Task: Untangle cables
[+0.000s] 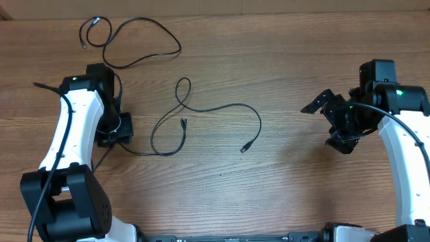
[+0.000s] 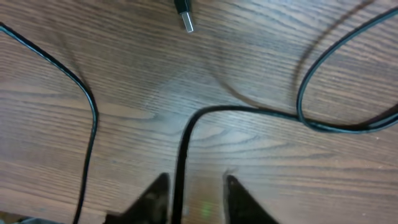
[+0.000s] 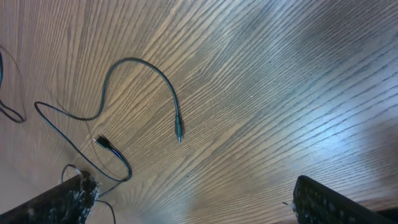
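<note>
**Left gripper** (image 2: 196, 180): In the left wrist view the fingers (image 2: 155, 196) rise from the bottom edge and straddle one black cable (image 2: 181, 155). The gap between them is wider than the cable, so the jaws are parted and not clamped on it. The cable runs close to the left-hand finger, climbs to mid-frame, then bends right into a loop at the right edge. A silver-tipped plug (image 2: 185, 15) lies at top centre.

**Right gripper** (image 3: 189, 183): The jaws are spread wide with nothing between them, above bare table (image 1: 282, 195) at the right of the overhead view.

**Cables:** In the overhead view, one looped cable (image 1: 179, 47) lies alone at the upper left. A second cable (image 1: 235, 105) curls through the centre, with its plug end (image 1: 244, 148) lower right of centre. The left gripper's fingers straddle the second cable; the right gripper touches neither cable.
</note>
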Motion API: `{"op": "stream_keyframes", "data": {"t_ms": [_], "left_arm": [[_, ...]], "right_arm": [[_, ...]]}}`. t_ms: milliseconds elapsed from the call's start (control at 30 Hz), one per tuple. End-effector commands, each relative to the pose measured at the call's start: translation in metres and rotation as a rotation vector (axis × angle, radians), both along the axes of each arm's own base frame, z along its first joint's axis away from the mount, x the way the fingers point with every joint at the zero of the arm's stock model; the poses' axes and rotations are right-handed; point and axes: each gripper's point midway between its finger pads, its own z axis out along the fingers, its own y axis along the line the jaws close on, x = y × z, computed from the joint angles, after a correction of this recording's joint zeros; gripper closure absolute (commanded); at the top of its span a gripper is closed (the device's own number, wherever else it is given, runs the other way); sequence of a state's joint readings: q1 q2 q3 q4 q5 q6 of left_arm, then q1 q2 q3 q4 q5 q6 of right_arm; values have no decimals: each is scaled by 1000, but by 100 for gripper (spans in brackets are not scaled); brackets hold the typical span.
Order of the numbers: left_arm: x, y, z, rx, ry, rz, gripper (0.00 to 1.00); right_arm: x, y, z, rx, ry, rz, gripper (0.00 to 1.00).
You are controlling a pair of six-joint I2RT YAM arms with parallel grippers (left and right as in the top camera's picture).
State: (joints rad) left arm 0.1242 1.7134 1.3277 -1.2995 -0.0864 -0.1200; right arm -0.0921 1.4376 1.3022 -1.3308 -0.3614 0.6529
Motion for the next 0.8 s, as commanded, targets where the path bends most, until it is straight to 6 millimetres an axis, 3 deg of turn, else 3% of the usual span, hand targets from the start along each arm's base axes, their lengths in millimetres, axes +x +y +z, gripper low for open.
{"op": "stream_keyframes", "data": {"t_ms": [0,100,167,200,267,300,333,400,500,633,700,767], "left_arm": [[1,-1,0,-8,-5,-7,96],[3,-1,11,-8,-8,2,96],[6,-1,31,-1,-18,47,96],[10,0,57,4,-42,86,96],[16,-1,86,3,-85,102,96],[23,-6,116,-26,-148,106,96],[27,-9,131,-48,-187,106,96],[42,-22,177,-118,-344,93,96],[56,-50,263,-268,-653,30,96],[44,-81,355,-418,-954,-89,96],[32,-91,386,-453,-1061,-142,96],[22,-92,404,-445,-1128,-164,96]], "right_arm": [[2,-2,1,-8,-8,1,0],[2,-2,1,-8,-8,1,0],[2,-2,1,-8,-8,1,0],[2,-2,1,-8,-8,1,0],[2,-2,1,-8,-8,1,0],[2,-2,1,-8,-8,1,0],[2,-2,1,-8,-8,1,0],[2,-2,1,-8,-8,1,0],[2,-2,1,-8,-8,1,0],[2,-2,1,-8,-8,1,0],[2,-2,1,-8,-8,1,0],[2,-2,1,-8,-8,1,0]]}}
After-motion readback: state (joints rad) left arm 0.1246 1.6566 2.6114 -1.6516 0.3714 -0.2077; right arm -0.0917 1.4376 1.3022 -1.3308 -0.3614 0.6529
